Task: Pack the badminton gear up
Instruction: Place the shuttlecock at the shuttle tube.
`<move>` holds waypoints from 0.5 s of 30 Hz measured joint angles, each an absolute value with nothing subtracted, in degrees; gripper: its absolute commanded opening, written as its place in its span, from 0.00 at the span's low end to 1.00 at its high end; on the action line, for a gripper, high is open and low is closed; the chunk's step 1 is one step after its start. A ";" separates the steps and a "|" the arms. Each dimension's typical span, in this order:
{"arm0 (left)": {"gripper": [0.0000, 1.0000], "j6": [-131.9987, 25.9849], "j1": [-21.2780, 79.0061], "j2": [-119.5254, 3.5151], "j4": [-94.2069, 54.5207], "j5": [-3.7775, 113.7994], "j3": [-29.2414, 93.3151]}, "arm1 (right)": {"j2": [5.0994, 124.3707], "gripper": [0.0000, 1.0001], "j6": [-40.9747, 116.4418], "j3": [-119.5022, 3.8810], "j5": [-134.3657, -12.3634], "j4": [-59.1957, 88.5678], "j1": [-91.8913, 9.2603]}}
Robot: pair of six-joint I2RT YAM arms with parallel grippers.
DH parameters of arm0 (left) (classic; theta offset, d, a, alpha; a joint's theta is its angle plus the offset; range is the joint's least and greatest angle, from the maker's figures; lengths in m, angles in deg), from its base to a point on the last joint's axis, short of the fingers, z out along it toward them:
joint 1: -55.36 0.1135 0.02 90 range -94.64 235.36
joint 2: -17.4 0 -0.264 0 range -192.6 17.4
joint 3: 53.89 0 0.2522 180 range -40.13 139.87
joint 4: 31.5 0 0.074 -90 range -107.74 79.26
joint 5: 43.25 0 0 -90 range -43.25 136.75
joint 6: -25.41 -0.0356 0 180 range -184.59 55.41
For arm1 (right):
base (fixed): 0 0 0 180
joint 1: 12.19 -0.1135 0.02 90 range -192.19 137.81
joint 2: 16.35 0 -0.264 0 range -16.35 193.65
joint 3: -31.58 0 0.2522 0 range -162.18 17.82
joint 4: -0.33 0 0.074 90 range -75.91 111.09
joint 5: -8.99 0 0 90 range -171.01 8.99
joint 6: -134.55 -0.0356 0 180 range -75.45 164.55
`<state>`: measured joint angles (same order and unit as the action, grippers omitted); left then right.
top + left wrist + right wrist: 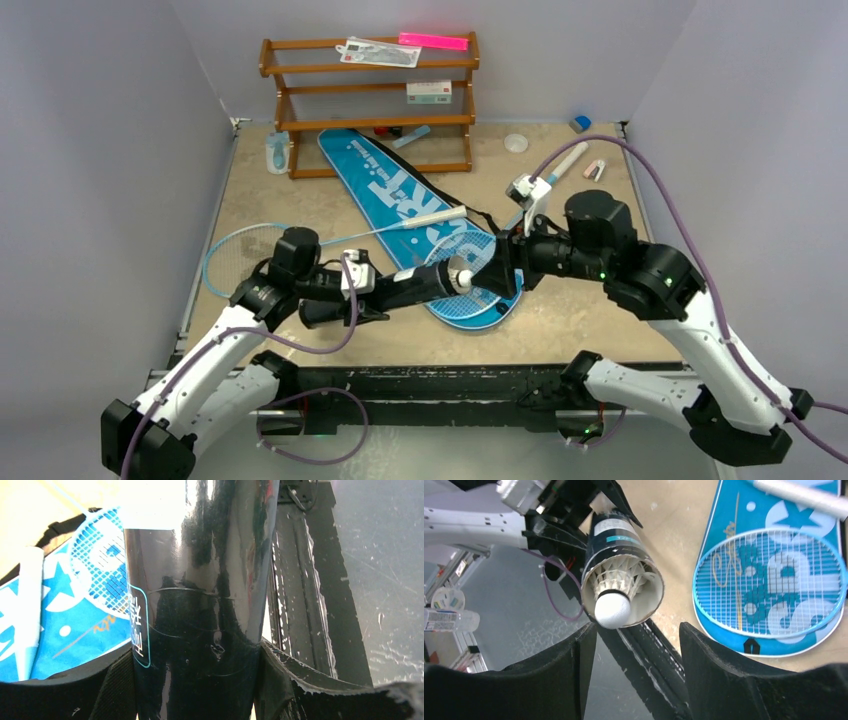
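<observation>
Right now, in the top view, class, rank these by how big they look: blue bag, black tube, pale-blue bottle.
1. blue bag, clearly largest.
2. black tube, raised nearer the camera, so perhaps flattered.
3. pale-blue bottle, smallest.

In my left wrist view the black tube [200, 605] runs off the top and bottom edges, hiding both ends, and overhead the small items [428, 92] on the wooden rack [330, 125] are too tiny for me to identify.
</observation>
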<state>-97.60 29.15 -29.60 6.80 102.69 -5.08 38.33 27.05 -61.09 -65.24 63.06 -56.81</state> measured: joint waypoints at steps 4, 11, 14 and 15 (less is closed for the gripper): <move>0.34 -90.89 29.28 -29.58 1.09 102.76 -5.08 | 35.47 0.67 27.45 -61.24 -65.94 59.70 -56.81; 0.34 -72.60 29.43 -27.48 -21.07 102.95 -10.31 | 32.60 0.54 27.99 -61.92 -66.59 49.82 -56.81; 0.34 -64.07 29.47 -27.20 -34.08 101.75 -15.44 | 32.84 0.52 28.28 -62.62 -66.59 45.07 -56.81; 0.34 -61.49 29.47 -27.50 -38.10 100.86 -16.97 | 33.17 0.52 28.43 -62.97 -66.57 43.67 -56.81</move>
